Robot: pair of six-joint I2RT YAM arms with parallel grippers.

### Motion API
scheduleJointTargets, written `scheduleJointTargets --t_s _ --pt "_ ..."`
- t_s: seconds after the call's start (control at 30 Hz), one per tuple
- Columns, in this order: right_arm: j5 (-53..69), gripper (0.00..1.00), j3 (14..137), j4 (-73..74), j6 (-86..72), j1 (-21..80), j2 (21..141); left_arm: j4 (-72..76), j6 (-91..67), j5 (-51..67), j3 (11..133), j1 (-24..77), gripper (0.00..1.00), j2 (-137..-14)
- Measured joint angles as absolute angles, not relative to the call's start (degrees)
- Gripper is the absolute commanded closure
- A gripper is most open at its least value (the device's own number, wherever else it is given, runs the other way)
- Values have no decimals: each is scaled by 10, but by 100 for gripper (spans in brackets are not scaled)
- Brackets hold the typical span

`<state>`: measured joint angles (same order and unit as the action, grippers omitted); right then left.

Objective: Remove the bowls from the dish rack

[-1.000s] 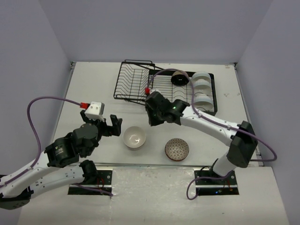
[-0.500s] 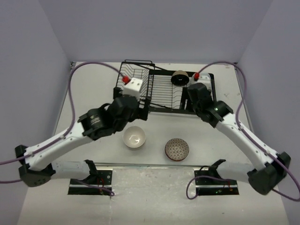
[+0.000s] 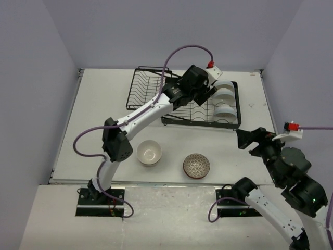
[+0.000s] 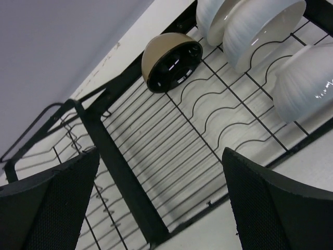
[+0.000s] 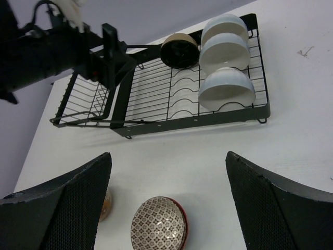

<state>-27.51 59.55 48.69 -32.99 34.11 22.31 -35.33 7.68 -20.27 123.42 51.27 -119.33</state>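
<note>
Sits loaded at its right end, the dish rack (image 5: 156, 91): three white bowls (image 5: 225, 49) in a row, tipped against the tines. Just left of them, at the rack's back edge, a beige bowl (image 4: 171, 61), black inside, on its side. Hangs above the rack's middle, spread wide, pinches nothing: left tool (image 4: 160, 156). Off the rack's front right corner, well apart from it: right tool (image 5: 167, 156), likewise spread wide, empty. On the surface (image 3: 104, 104) in front of the rack: a cream bowl (image 3: 149, 152) and a brown net-patterned bowl (image 3: 196, 165), both upright, apart from each other.
</note>
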Motion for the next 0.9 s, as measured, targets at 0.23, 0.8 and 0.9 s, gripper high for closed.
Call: scheduleJointTargets --t_s 0.23,0.8,0.9 --pt "-267 6 596 543 -328 341 149 -268 209 -212 1300 508 0 -1341" --pt "-183 1 562 543 -315 341 133 -8 285 -196 1333 408 5 -1495" --pt "-178 1 558 543 -313 341 130 21 281 -180 1334 407 15 -1506"
